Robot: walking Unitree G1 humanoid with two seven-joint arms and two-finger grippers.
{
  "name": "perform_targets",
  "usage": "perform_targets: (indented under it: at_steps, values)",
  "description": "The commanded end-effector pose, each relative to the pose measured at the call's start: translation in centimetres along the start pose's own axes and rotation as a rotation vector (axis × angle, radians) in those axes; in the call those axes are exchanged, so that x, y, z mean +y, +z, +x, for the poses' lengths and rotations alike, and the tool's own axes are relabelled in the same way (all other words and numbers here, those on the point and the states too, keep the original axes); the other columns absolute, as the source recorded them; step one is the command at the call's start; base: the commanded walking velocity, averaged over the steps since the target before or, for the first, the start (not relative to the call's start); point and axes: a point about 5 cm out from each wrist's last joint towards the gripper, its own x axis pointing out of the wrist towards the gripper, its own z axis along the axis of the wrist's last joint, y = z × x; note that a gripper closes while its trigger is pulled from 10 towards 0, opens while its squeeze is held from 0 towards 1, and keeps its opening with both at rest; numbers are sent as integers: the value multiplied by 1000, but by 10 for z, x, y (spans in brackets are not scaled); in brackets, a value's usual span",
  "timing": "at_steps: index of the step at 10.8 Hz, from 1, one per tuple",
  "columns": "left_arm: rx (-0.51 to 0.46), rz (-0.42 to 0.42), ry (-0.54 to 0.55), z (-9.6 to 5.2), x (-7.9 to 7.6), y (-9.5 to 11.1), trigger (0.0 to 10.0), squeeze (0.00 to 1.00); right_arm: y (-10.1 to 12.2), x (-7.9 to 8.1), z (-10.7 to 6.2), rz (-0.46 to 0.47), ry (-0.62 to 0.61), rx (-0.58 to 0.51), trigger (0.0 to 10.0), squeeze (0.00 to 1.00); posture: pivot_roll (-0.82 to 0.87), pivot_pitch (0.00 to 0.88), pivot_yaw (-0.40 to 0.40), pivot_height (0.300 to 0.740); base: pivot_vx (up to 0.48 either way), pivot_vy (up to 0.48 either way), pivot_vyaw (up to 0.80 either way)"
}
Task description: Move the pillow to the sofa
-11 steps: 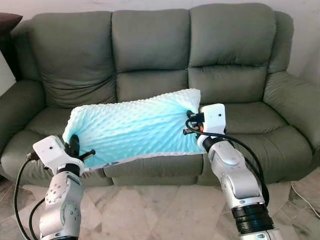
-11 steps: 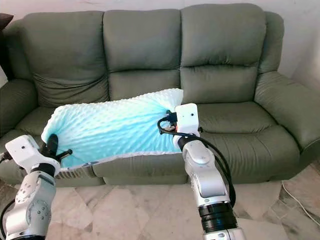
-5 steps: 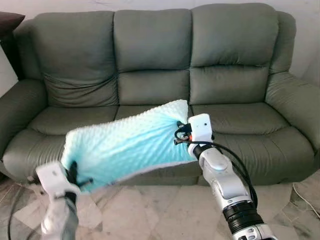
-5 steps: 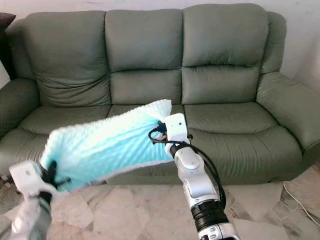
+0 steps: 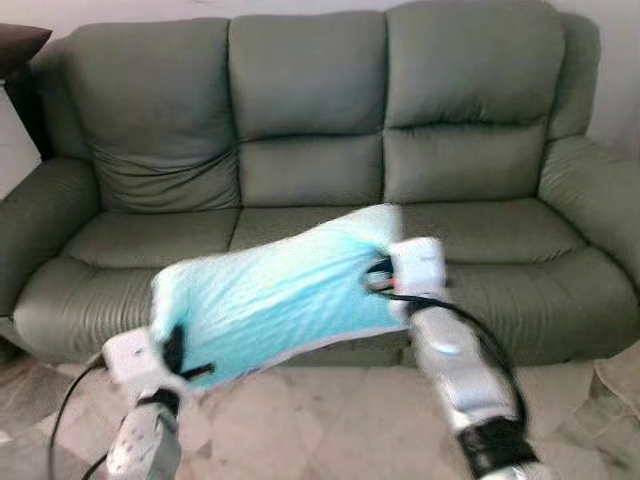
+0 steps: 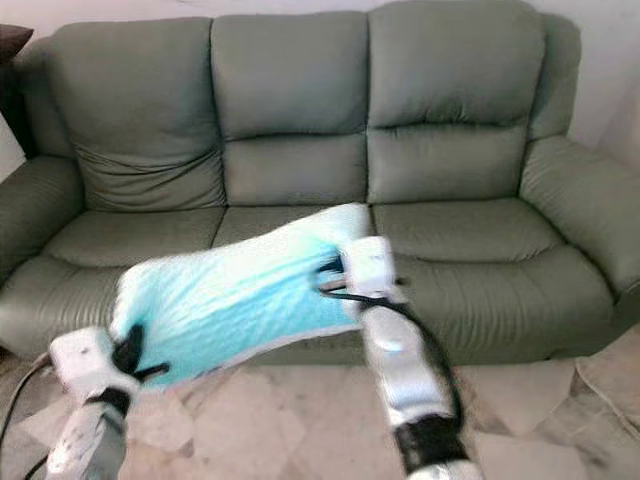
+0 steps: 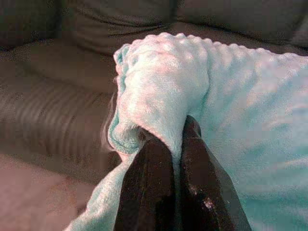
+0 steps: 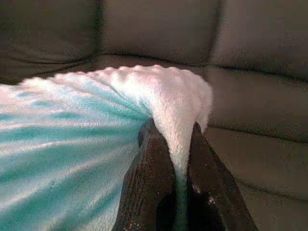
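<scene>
Stretching between the two grippers, the light blue bumpy pillow (image 5: 270, 300) hangs in the air in front of the green sofa (image 5: 310, 170), tilted so its left end sits lower, over the sofa's front edge and the tiled floor (image 5: 320, 420). The left gripper (image 7: 166, 144) has its black fingers (image 7: 149, 183) clamped on a bunched fold at the pillow's left end. The right gripper (image 8: 171, 139) has its fingers pinched together on the right corner. Both head views are blurred.
</scene>
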Motion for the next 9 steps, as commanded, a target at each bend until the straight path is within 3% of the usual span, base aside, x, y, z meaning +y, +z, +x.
perform_targets:
  at_steps: [1, 3, 5, 6, 9]
  values:
    - [-27, 17, -32, 3, -2, 10, 10000, 0, 7, -14, -2, 2, -71, -29, 10000, 0, -115, 58, 85, 740, 0, 0, 0]
    - [-32, 27, -102, 9, -14, 14, 10000, 0, -1, -25, -8, -2, -105, -4, 10000, 0, -127, 54, 99, 740, 0, 0, 0]
    - [-49, 17, -173, 14, -29, 21, 10000, 0, 0, -24, -12, -2, -123, -1, 10000, 0, -131, 50, 104, 740, 0, 0, 0]
    - [-51, 16, -181, 15, -31, 22, 10000, 0, 0, -23, -13, 2, -122, -1, 10000, 0, -131, 51, 105, 740, 0, 0, 0]
    - [-50, 16, -182, 14, -30, 23, 10000, 0, 2, -19, -12, 17, -107, 1, 10000, 0, -130, 61, 102, 740, 359, 0, 0]
